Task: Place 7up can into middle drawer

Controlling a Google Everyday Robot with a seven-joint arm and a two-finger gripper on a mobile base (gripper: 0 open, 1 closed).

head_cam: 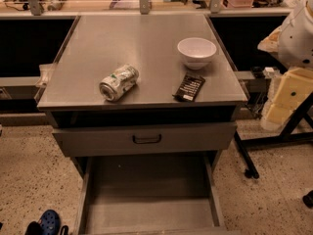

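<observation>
The 7up can [119, 82] lies on its side on the grey cabinet top [142, 43], near the front edge and left of centre. It is pale silvery with green markings and slightly dented. The middle drawer [146, 207] is pulled open below, a shallow grey box with a bare floor. My open gripper is in view with a white rounded part of my arm [297, 31] at the right edge, apart from the can.
A white bowl [196, 52] stands at the right of the cabinet top, with a flat black snack packet [189, 87] in front of it. A shut drawer front with a dark loop handle [146, 139] sits above the open drawer. A blue shoe [49, 222] is at the bottom left.
</observation>
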